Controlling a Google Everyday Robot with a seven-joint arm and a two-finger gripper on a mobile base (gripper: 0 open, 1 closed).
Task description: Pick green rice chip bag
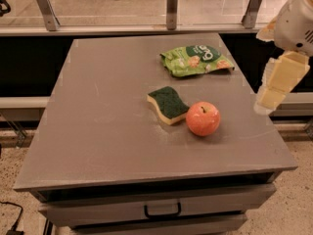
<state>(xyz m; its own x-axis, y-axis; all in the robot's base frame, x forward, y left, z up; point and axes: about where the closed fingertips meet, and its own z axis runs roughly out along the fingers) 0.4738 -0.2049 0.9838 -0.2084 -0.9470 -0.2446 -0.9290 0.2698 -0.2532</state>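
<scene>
The green rice chip bag (195, 60) lies flat on the far right part of the grey table (98, 131), a crinkled light-green pouch with a dark green round logo. My gripper (267, 101) hangs at the right edge of the view, over the table's right edge. It is to the right of the bag and nearer the front, well apart from it and holding nothing that I can see. The white arm (296, 18) rises above it at the top right.
A yellow sponge with a dark green top (168, 104) lies mid-table, with a red apple (203, 118) touching or nearly touching its right side. A drawer with a black handle (162, 210) is under the front edge. A railing with metal posts (172, 6) runs behind the table.
</scene>
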